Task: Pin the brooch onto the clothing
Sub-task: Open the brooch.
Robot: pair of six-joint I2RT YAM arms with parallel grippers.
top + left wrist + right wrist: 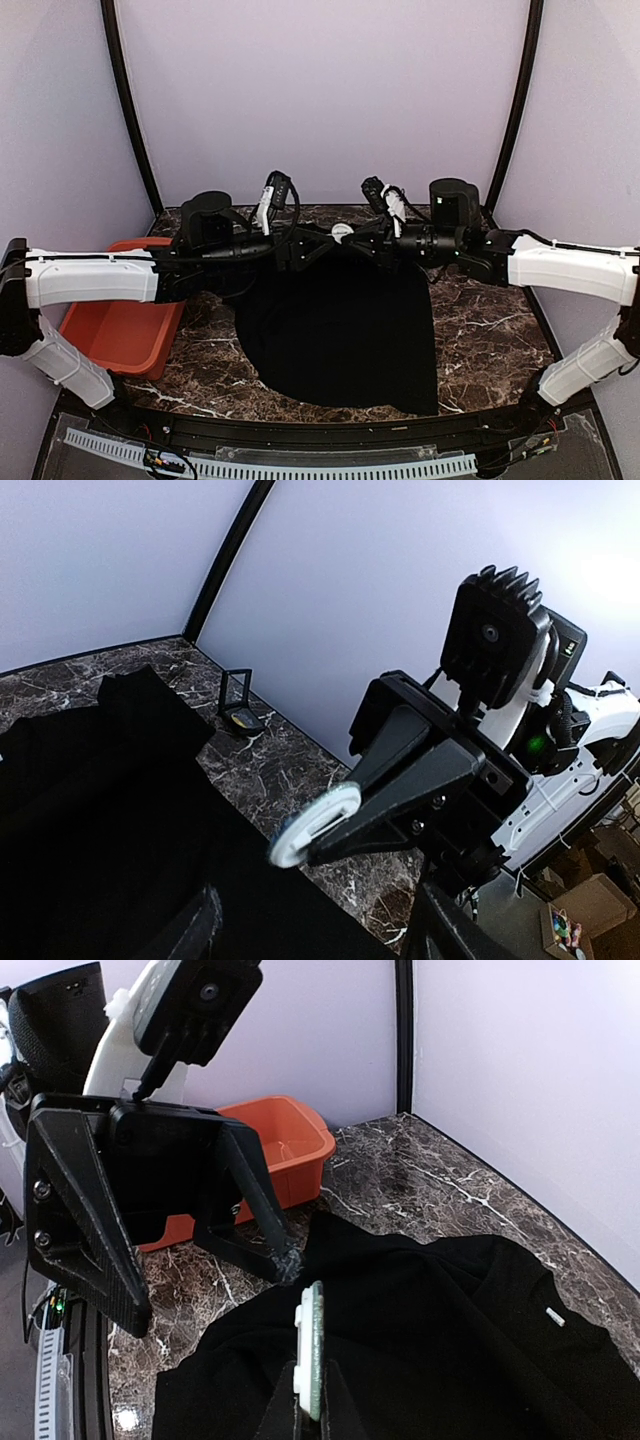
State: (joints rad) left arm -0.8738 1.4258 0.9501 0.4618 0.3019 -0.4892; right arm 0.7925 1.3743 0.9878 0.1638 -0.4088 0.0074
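Note:
The black T-shirt (340, 330) lies bunched on the marble table; its print is hidden. It also shows in the left wrist view (90, 830) and the right wrist view (450, 1360). My right gripper (312, 1385) is shut on the brooch (312, 1340), a round white-backed disc held upright on edge high above the shirt. The brooch also shows from above (342, 231) and in the left wrist view (312, 828). My left gripper (317, 925) faces it closely with its fingers apart over the shirt's edge. One left finger (262, 1222) ends close to the brooch.
An orange bin (120, 325) stands at the left of the table and also shows in the right wrist view (295, 1140). A small open black box (238, 705) stands near the back wall. A white tag (553, 1315) lies on the shirt. Walls close in the back and sides.

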